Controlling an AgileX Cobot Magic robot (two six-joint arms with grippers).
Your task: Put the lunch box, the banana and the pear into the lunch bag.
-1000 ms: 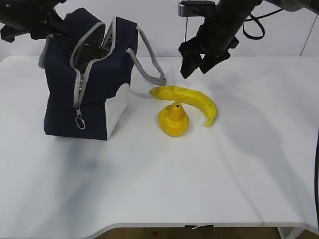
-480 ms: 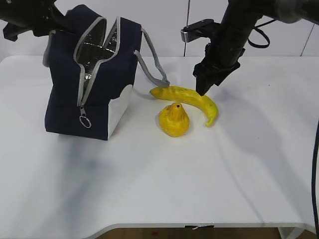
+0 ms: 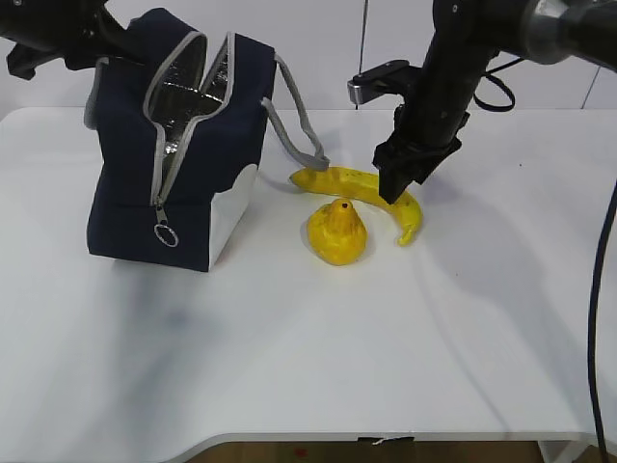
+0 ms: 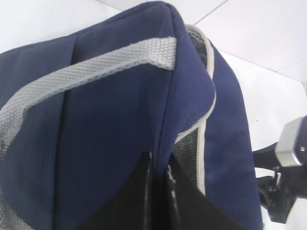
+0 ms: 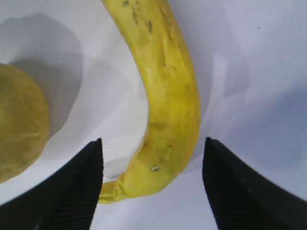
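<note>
Nearest us on the table [image 3: 289,367] sits the pear [image 3: 335,232], squat and lumpy, just in front of the banana [image 3: 362,186] and close beside it. We judge the pear firm but rounded and smooth, likely to roll or slip between flat pads, so it is best taken across its widest part.

Behind it lies the banana, curved, its tip pointing toward us. Our right gripper [image 5: 151,184] hangs directly over it with its fingers [image 5: 72,191] spread wide, one on each side of the fruit near the tip end, nothing held yet. We judge the banana light, fairly stiff along its length but soft-skinned, so a gentle squeeze across the thick middle would balance better than one near the tapering end.

Farther left stands the bag [image 3: 178,154], unzipped, its silver lining showing. Our left gripper [image 4: 158,191] pinches the fabric at the bag's top edge with fingers closed tight on it, holding the mouth open. The cloth is limp and would sag if let go.

We cannot see the lunch box anywhere.
</note>
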